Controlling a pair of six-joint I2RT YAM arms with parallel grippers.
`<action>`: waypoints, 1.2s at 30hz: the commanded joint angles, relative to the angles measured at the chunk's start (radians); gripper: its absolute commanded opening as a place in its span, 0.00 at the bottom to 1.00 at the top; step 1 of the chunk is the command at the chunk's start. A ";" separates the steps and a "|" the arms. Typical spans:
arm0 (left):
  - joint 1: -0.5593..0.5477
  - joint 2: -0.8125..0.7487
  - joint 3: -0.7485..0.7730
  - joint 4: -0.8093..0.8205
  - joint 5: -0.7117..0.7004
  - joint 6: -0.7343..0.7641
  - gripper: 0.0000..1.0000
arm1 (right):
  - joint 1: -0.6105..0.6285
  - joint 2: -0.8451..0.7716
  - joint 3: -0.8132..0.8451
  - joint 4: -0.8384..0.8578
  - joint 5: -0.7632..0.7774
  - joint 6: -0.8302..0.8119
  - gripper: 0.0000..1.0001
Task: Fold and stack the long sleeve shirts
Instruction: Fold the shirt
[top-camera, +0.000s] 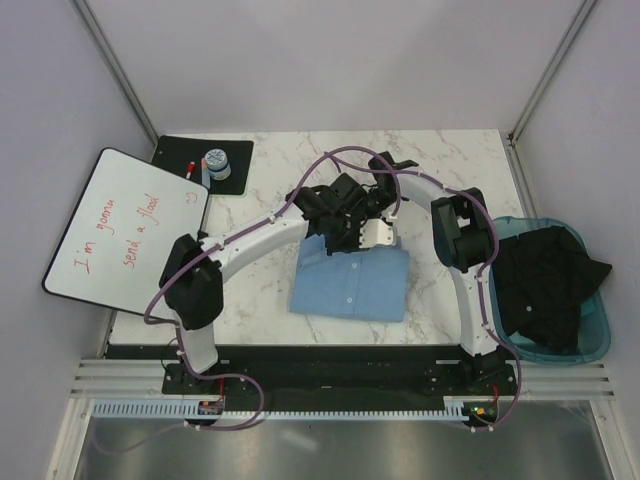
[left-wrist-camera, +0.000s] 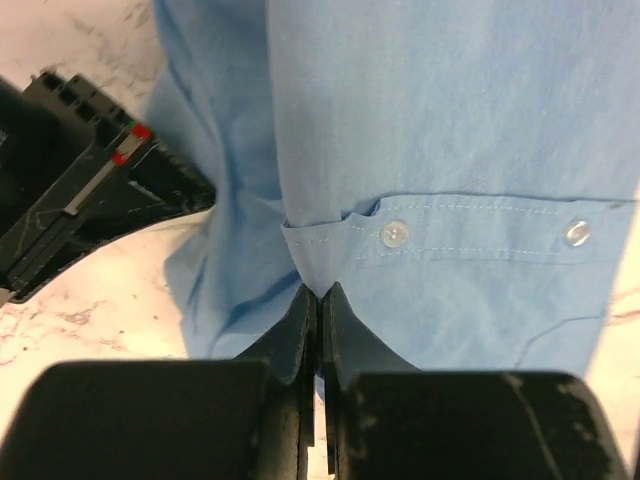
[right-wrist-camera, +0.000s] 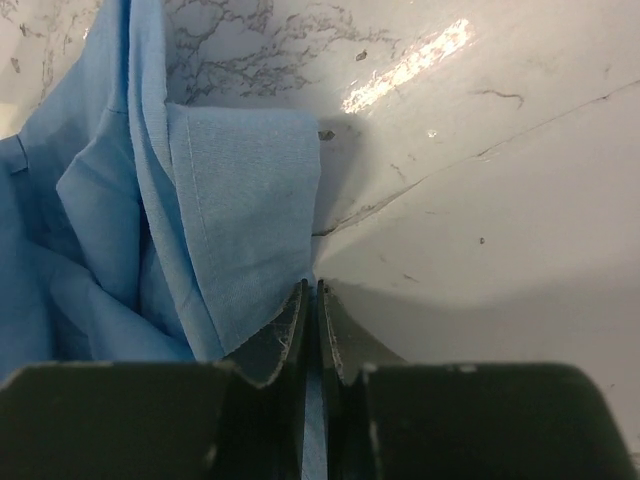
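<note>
The white marble-patterned surface (top-camera: 450, 170) carries everything, with both arms reaching from the near edge to its middle. Leaning at the left edge is a white rectangular whiteboard (top-camera: 120, 230) with red handwriting. At the right edge sits a teal plastic bin (top-camera: 600, 320) holding a heap of black cloth garments (top-camera: 545, 280); what kind they are cannot be told.

A light-blue long sleeve shirt (top-camera: 350, 285) of thin cloth lies at the middle of the surface, folded into a rough rectangle, its buttoned front facing up. Its far edge is bunched and lifted under the two claws.

A black flat mat (top-camera: 235, 150) lies in the far left corner with a small round container (top-camera: 216, 163) on it.

The left claw (left-wrist-camera: 318, 295) is clenched on the shirt's edge just beside a white button (left-wrist-camera: 395, 234). The right claw (right-wrist-camera: 310, 290) is clenched on a folded hem of the same shirt, with blue cloth showing between its fingers.
</note>
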 joint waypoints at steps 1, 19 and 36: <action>0.071 0.074 0.052 0.109 -0.009 0.180 0.03 | 0.006 -0.013 -0.022 -0.029 0.014 -0.040 0.14; 0.137 0.105 0.037 0.278 0.074 0.271 0.04 | 0.006 0.027 0.045 -0.075 -0.014 -0.071 0.14; 0.135 0.066 -0.026 0.343 0.138 0.337 0.02 | 0.006 0.045 0.067 -0.075 -0.013 -0.082 0.11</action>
